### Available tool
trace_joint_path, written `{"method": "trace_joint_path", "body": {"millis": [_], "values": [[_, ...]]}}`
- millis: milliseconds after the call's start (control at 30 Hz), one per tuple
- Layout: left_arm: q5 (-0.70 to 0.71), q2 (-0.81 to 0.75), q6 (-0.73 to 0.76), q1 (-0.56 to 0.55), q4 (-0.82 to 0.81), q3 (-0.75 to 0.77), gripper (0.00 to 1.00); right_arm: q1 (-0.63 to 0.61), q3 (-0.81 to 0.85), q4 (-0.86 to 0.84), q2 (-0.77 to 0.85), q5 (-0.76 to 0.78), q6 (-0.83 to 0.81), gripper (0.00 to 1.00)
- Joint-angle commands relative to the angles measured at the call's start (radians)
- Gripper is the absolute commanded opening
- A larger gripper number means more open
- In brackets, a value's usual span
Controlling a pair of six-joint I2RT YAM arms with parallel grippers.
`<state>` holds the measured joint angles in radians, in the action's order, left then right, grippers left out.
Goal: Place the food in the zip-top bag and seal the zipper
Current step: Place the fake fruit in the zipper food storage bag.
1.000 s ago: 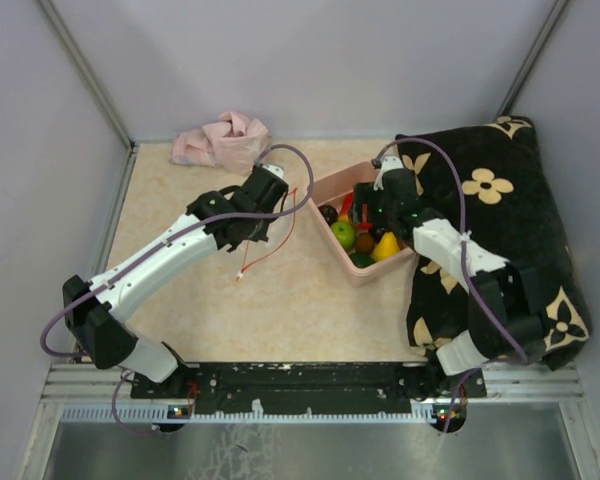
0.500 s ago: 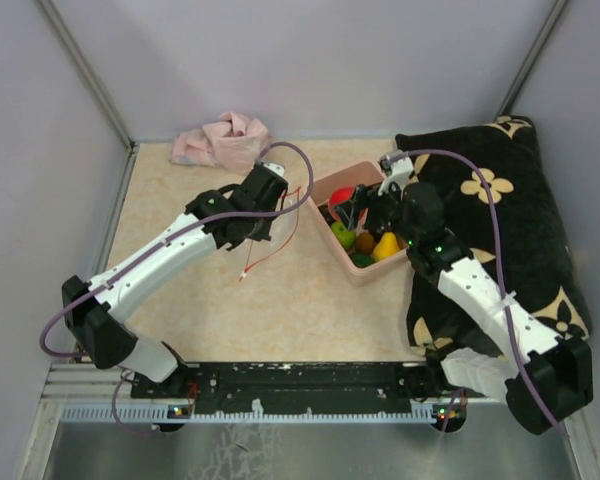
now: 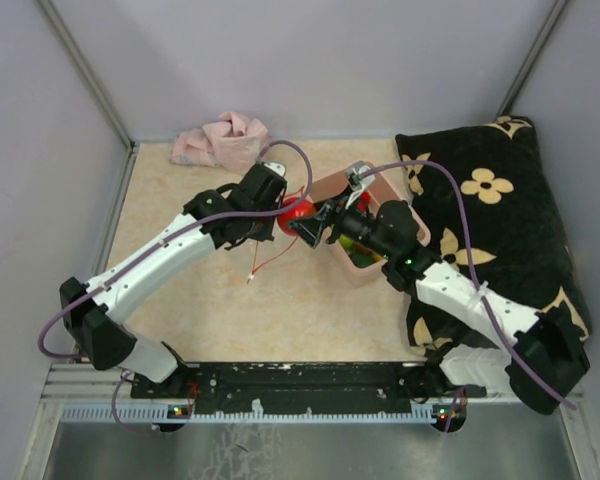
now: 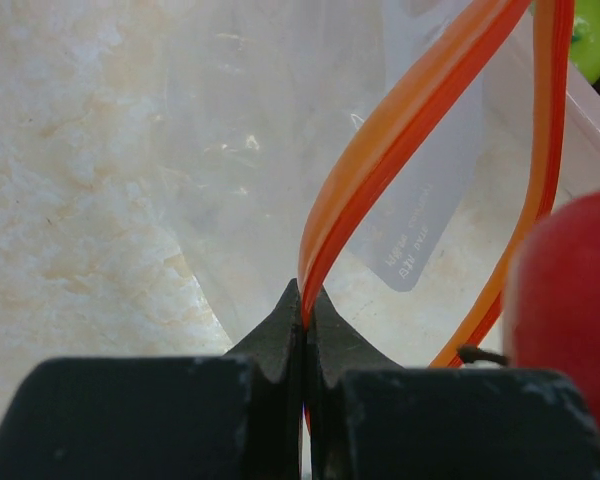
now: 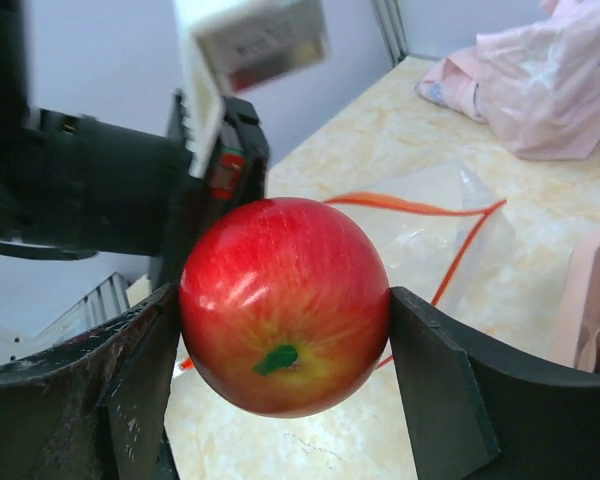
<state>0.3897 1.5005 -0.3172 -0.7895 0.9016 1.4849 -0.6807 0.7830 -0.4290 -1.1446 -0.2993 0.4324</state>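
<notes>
My left gripper [image 4: 307, 312] is shut on the red-orange zipper [image 4: 400, 130] of the clear zip-top bag [image 4: 270, 170] and holds the mouth up off the table. My right gripper [image 5: 285, 372] is shut on the red apple [image 5: 285, 355], held in the air right next to the left gripper [image 3: 276, 214], at the bag's mouth. The red apple [image 3: 296, 212] also shows at the right edge of the left wrist view [image 4: 570, 320]. The bag [image 3: 265, 250] hangs below. The green apple [image 4: 591, 35] and other food stay in the pink tub [image 3: 330, 186], mostly hidden by my right arm.
A pink cloth [image 3: 220, 140] lies at the back left, also in the right wrist view [image 5: 540, 90]. A black flowered cushion [image 3: 490, 200] fills the right side. The pink tub's rim [image 5: 592, 300] is to the right of the apple.
My right gripper has lifted the red apple out of the pink tub and carried it left to the bag's mouth. The left gripper has kept its hold on the zipper.
</notes>
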Motion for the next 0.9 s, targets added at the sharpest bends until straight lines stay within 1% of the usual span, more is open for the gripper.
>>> {"method": "trace_joint_path", "body": {"millis": [0, 200, 300, 400, 533, 633, 767, 867], "values": [[-0.039, -0.06, -0.011, 0.003, -0.019, 0.035, 0.0, -0.015, -0.021, -0.213, -0.076, 0.002, 0.059, 0.38], [-0.096, -0.103, -0.016, 0.003, -0.033, 0.021, 0.0, -0.017, -0.016, -0.254, -0.172, 0.007, 0.074, 0.38], [-0.128, -0.114, -0.016, 0.003, -0.04, 0.013, 0.0, -0.017, -0.007, -0.226, -0.19, 0.034, 0.061, 0.38], [-0.161, -0.125, -0.017, 0.003, -0.047, 0.002, 0.0, -0.017, 0.005, -0.197, -0.206, 0.05, 0.05, 0.42], [-0.198, -0.132, -0.021, 0.003, -0.063, -0.011, 0.0, -0.021, 0.033, -0.19, -0.238, 0.022, 0.063, 0.47], [-0.225, -0.137, -0.023, 0.003, -0.074, -0.016, 0.0, -0.031, 0.064, -0.155, -0.246, 0.032, 0.059, 0.52], [-0.202, -0.16, -0.036, 0.004, -0.093, -0.058, 0.0, -0.036, 0.109, -0.081, -0.242, 0.054, 0.037, 0.62], [-0.201, -0.183, -0.05, 0.005, -0.118, -0.098, 0.0, -0.038, 0.127, -0.04, -0.232, 0.037, 0.03, 0.63]]}}
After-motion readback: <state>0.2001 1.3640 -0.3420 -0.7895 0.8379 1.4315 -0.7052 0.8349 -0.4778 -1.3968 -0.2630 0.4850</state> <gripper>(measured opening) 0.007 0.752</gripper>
